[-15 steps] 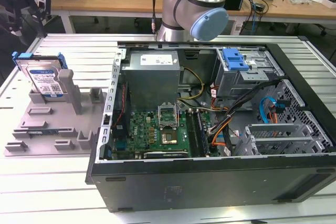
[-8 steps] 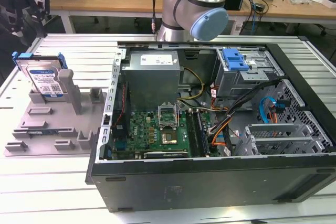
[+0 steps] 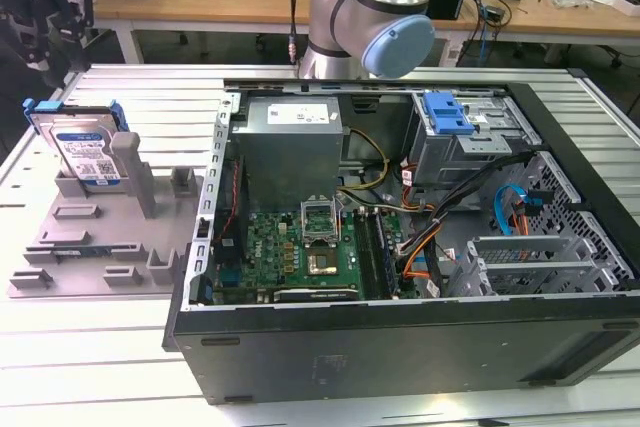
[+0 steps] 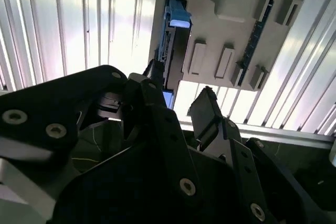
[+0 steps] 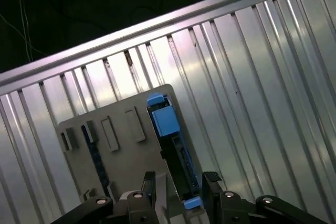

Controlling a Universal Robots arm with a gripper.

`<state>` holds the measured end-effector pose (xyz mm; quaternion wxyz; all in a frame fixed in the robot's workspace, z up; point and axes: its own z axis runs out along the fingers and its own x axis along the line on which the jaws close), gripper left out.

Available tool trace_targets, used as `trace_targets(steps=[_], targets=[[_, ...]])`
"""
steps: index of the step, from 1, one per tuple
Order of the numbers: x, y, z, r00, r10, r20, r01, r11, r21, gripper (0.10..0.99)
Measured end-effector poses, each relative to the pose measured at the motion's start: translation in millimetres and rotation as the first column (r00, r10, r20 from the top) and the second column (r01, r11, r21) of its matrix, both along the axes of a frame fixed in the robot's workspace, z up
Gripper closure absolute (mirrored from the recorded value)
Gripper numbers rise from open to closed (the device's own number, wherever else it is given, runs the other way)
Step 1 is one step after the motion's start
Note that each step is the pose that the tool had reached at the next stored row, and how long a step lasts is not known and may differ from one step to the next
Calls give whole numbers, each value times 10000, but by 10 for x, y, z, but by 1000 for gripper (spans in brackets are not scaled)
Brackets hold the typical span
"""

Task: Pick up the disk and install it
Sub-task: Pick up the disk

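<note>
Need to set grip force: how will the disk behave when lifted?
Probably stiff: the disk is a flat metal-faced slab. Likely heavy for its size. Standing on edge in the grey holder, it could tip if nudged sideways.

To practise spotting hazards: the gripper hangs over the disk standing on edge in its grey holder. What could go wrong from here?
1. The open gripper straddles the line of the thin disk with little spare room. A slightly off-line descent might hit its blue frame or the grey holder.
2. Cables crowd the case beside the drive cage. They could snag the disk.
</note>
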<state>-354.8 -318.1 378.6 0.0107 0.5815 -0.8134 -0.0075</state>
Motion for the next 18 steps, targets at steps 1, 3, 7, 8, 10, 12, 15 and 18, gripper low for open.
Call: trace_targets(steps=[1, 3, 7, 8, 10, 12, 15, 18], targets=[[0, 0, 0, 9999, 157, 8, -157, 9999, 0, 604], [-1, 0, -3, 9977, 681, 11, -681, 9977, -1, 604], [-1, 0, -23, 9869, 1615, 13, -1615, 9869, -1, 604], [-1, 1, -26, 9839, 1785, 12, -1785, 9839, -2, 604], [-1, 3, -33, 9779, 2093, 12, -2093, 9779, -2, 604], [-3, 9, -39, 9717, 2361, 14, -2361, 9717, -1, 604], [-43, 42, -50, 9690, 2470, 14, -2470, 9690, -5, 604], [-115, 82, -65, 9680, 2511, 17, -2511, 9680, -16, 604]])
